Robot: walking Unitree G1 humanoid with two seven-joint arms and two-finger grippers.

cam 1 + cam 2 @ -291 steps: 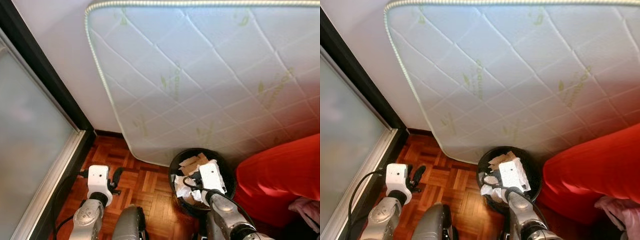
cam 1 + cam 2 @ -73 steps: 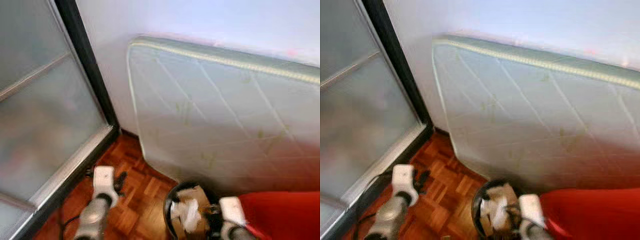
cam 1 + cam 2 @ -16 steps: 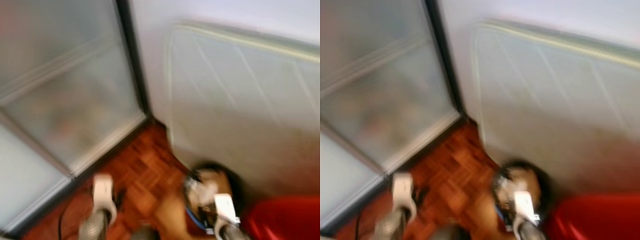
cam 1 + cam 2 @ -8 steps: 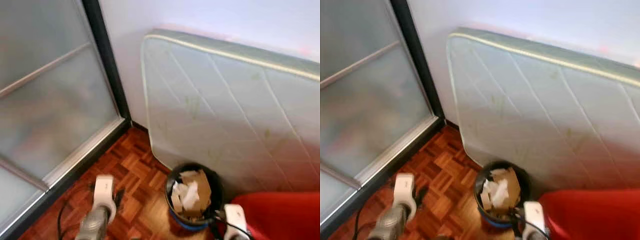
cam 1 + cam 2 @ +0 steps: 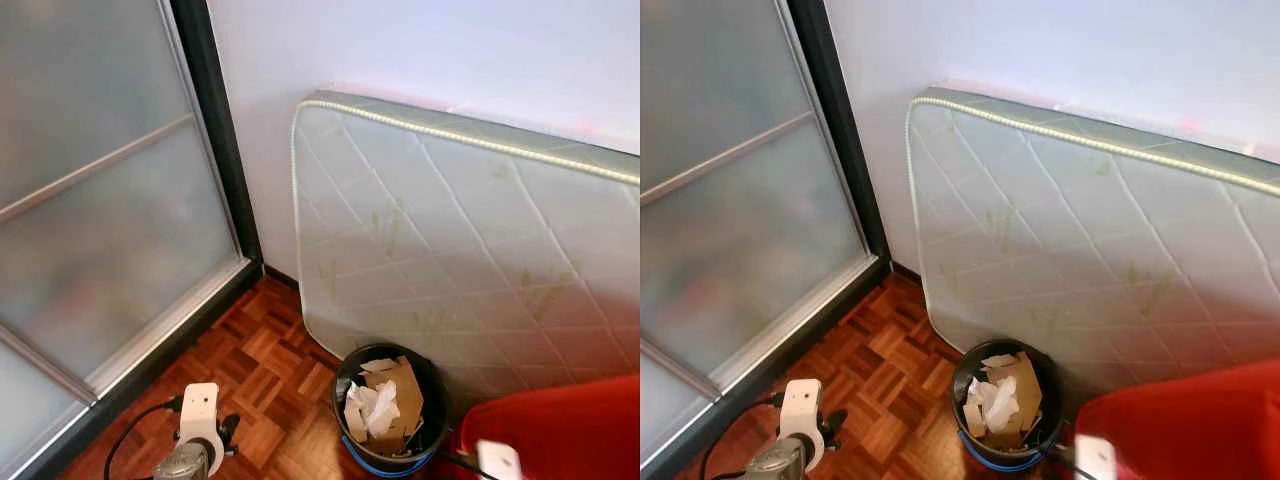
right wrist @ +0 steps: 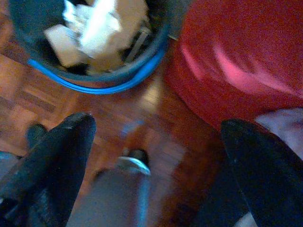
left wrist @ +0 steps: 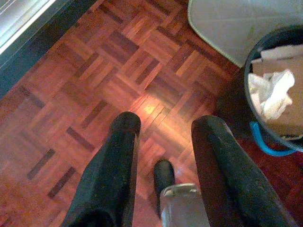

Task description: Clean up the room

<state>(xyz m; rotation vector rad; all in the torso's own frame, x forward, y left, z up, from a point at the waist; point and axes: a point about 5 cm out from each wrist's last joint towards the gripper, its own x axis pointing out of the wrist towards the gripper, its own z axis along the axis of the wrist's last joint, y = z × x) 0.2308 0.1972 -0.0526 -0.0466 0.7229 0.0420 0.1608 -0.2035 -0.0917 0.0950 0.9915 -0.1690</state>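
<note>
A black waste bin (image 5: 437, 400) with a blue band just under its rim stands on the parquet against a leaning mattress. It is stuffed with cardboard pieces (image 5: 400, 385) and crumpled white paper (image 5: 375, 408). My left gripper (image 7: 165, 125) hangs open over bare parquet, to the left of the bin (image 7: 248, 71), with nothing between its fingers. My right gripper (image 6: 156, 127) is open wide and empty, low over the floor between the bin (image 6: 94, 78) and a red cushion (image 6: 236, 61). Its white wrist (image 5: 497, 460) is blurred at the bottom edge of the left eye view.
A white quilted mattress (image 5: 470, 250) leans on the wall behind the bin. A frosted glass sliding door (image 5: 100, 200) with a dark frame closes the left side. The red cushion (image 5: 555, 430) fills the right corner, and pale cloth (image 6: 284, 123) lies against it. Open parquet (image 5: 270, 370) lies between door and bin.
The camera has swung and pulled back and the blur has cleared. Both arms sit lower in the picture; the right wrist, earlier over the bin, is now beside it.
</note>
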